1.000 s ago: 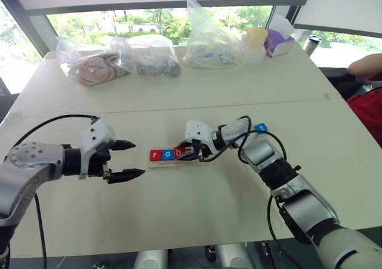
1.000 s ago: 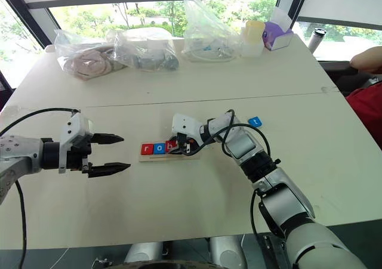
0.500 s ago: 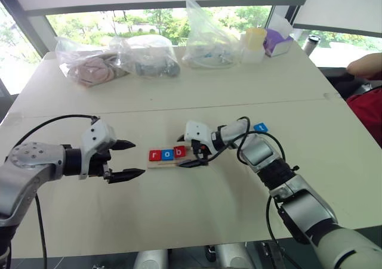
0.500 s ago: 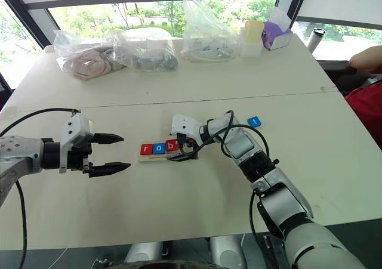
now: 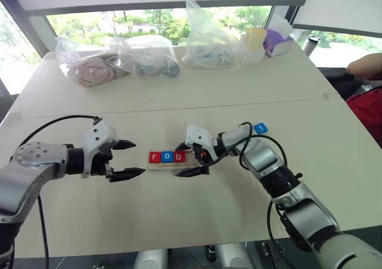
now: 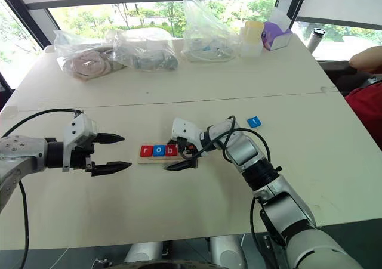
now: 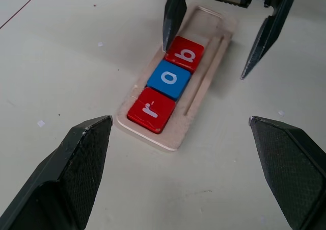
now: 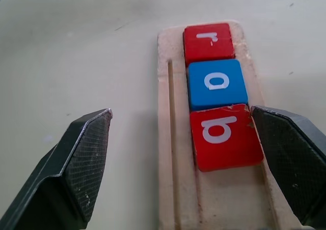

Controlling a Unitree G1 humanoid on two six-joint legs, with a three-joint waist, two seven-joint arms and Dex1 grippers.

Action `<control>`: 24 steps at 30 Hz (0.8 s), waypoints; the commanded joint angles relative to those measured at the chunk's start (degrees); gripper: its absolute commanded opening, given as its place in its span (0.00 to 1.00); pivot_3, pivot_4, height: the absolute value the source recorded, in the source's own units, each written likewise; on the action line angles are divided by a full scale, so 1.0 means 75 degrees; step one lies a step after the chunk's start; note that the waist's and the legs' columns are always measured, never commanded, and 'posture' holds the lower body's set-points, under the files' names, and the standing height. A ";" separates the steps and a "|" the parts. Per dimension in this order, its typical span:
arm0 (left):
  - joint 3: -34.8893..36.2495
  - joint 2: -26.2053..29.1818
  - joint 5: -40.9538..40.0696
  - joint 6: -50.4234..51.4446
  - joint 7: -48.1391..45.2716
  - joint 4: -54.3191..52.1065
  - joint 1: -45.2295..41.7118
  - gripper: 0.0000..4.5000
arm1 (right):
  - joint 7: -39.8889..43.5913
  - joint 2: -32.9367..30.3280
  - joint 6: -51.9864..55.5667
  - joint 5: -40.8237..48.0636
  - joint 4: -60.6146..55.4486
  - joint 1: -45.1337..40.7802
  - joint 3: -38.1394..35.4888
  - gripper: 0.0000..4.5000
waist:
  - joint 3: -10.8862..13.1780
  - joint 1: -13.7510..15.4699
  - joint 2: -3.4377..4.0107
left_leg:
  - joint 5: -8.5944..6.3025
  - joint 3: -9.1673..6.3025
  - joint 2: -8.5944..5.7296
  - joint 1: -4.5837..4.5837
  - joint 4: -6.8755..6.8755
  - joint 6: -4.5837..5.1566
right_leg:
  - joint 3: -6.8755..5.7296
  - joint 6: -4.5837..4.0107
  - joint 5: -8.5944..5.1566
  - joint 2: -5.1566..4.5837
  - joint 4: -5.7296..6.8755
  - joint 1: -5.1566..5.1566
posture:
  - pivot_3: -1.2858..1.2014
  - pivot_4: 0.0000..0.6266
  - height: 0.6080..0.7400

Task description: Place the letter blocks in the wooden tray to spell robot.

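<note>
Right gripper [image 5: 190, 160] sat mid-frame in the left eye view, arm reaching in from lower right, wrist bent so the fingers pointed toward frame left and slightly down. Jaws spread wide, gripping nothing; in the left wrist view one fingertip [image 7: 172, 23] was at the edge of the red b block [image 7: 184, 53], the other outside the tray's rim. Can't tell if that tip actually touched the block.

Left gripper [image 5: 124, 159] hung left of centre, arm coming in from the left edge, fingers pointing toward frame right at the tray's end. Jaws fully apart, empty, off the table and clear of the tray.

Wooden tray [image 5: 162, 164] lay at centre frame, between the two grippers. It held three letter blocks in a row: red r [image 7: 151, 110], blue o [image 7: 169, 80], red b. They sat flush against each other, filling the end nearest the left gripper. The rest of the tray toward the right gripper was bare wood.

Blue t block [image 5: 260, 127] lay on the table [image 5: 179, 215], right of centre, beyond the right forearm, well apart from the tray.
</note>
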 commanded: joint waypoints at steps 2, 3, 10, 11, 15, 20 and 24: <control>0.0022 -0.0035 0.0042 -0.0121 0.0007 -0.0062 -0.0089 1.00 | -0.0181 0.0142 0.0082 0.0222 -0.0438 -0.0137 -0.0199 1.00 | 0.0000 -0.0002 0.0000 | 0.0000 0.0000 0.0000 0.0000 0.0000 0.0000 | 0.0000 0.0000 0.0000 0.0001 0.0003 -0.0001 | 0.52 0.24 1.00; 0.0020 -0.0040 0.0045 -0.0124 0.0008 -0.0061 -0.0090 1.00 | -0.0263 0.0178 0.0091 0.0232 -0.0420 -0.0191 -0.0255 1.00 | 0.0000 -0.0002 0.0000 | 0.0000 0.0000 0.0000 0.0000 0.0000 0.0000 | 0.0000 0.0000 0.0000 0.0001 0.0003 -0.0001 | 0.52 0.24 1.00; 0.0007 -0.0094 0.0060 -0.0121 0.0034 -0.0068 -0.0113 1.00 | -0.0828 0.0152 -0.0118 0.0178 -0.0358 -0.0536 -0.0618 1.00 | 0.0000 0.0000 0.0000 | 0.0000 0.0000 0.0000 0.0000 0.0002 0.0000 | 0.0000 0.0000 0.0000 0.0001 0.0004 -0.0001 | 0.52 0.24 1.00; 0.0014 -0.0110 0.0039 -0.0096 0.0054 -0.0127 -0.0098 1.00 | -0.1037 0.0134 0.0143 0.0336 -0.0594 -0.0521 -0.0896 1.00 | 0.0000 0.0003 0.0000 | 0.0000 -0.0001 0.0000 0.0000 0.0002 0.0000 | 0.0000 0.0000 0.0000 0.0001 0.0004 -0.0001 | 0.52 0.24 1.00; 0.0145 -0.0212 -0.0215 0.0062 0.0129 -0.0538 -0.0025 1.00 | -0.2554 0.0041 0.1712 0.0749 -0.2147 -0.0024 -0.2389 1.00 | -0.0001 0.0052 -0.0001 | 0.0001 -0.0006 -0.0001 -0.0011 0.0002 -0.0002 | 0.0000 0.0001 0.0001 -0.0004 0.0003 -0.0007 | 0.52 0.24 1.00; -0.0029 -0.0560 -0.0710 0.0403 0.0350 -0.1004 -0.0420 1.00 | -0.4426 0.0057 0.4216 0.0763 -0.5125 0.1765 -0.3733 1.00 | -0.0008 0.0081 -0.0014 | 0.0000 -0.0016 -0.0006 -0.0014 0.0000 -0.0003 | -0.0002 0.0009 -0.0005 -0.0013 0.0001 -0.0001 | 0.52 0.24 1.00; -0.0385 -0.0914 -0.0723 0.0491 0.0485 -0.0839 -0.0905 1.00 | -0.5453 0.0351 0.5387 0.0721 -0.6730 0.3027 -0.4009 1.00 | -0.0007 -0.0009 -0.0010 | 0.0001 -0.0001 -0.0009 -0.0006 0.0000 -0.0003 | 0.0013 0.0007 -0.0007 -0.0007 0.0003 -0.0003 | 0.52 0.24 1.00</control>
